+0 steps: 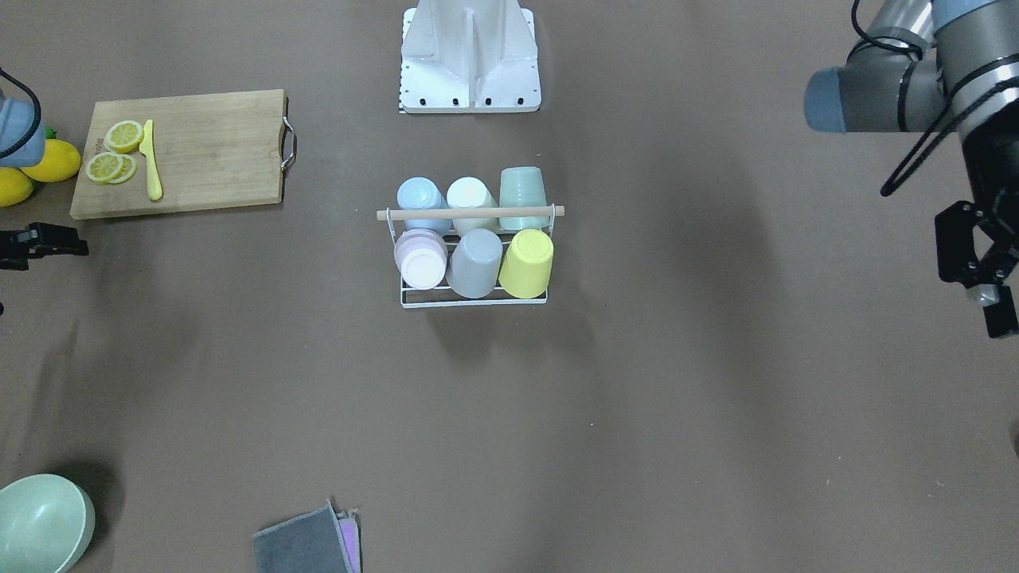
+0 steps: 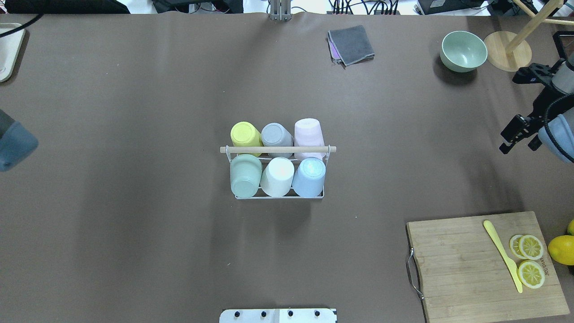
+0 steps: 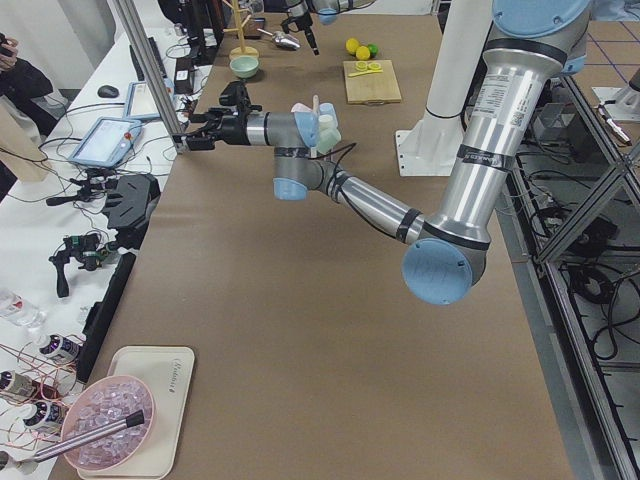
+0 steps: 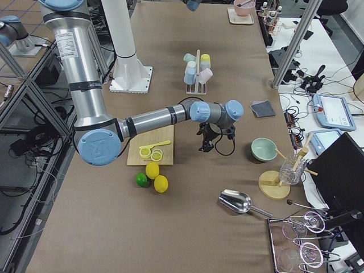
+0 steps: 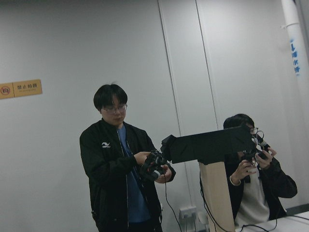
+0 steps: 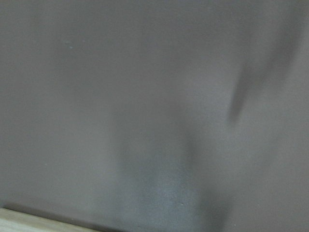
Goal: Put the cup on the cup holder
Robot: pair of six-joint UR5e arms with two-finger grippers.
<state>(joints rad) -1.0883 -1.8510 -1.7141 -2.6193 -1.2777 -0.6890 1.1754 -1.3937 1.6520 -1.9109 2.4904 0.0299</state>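
Note:
The white wire cup holder (image 2: pixel 278 149) with a wooden rod handle stands mid-table. It also shows in the front view (image 1: pixel 470 213). Six cups sit upside down on it: yellow (image 2: pixel 244 133), grey (image 2: pixel 274 133), pink (image 2: pixel 308 132), green (image 2: pixel 245 175), white (image 2: pixel 278 175) and blue (image 2: pixel 310 176). My left gripper (image 1: pixel 983 278) hangs empty high over the table's left part, far from the holder, and looks open. My right gripper (image 2: pixel 520 141) hovers empty over the table's right end, away from the holder, and looks open.
A wooden cutting board (image 2: pixel 466 269) with lemon slices and a yellow knife (image 2: pixel 502 255) lies near right, with a whole lemon (image 2: pixel 560 249) beside it. A green bowl (image 2: pixel 463 50) and a wooden stand (image 2: pixel 506 49) lie far right, and a grey cloth (image 2: pixel 352 45) lies near the middle of the far edge.

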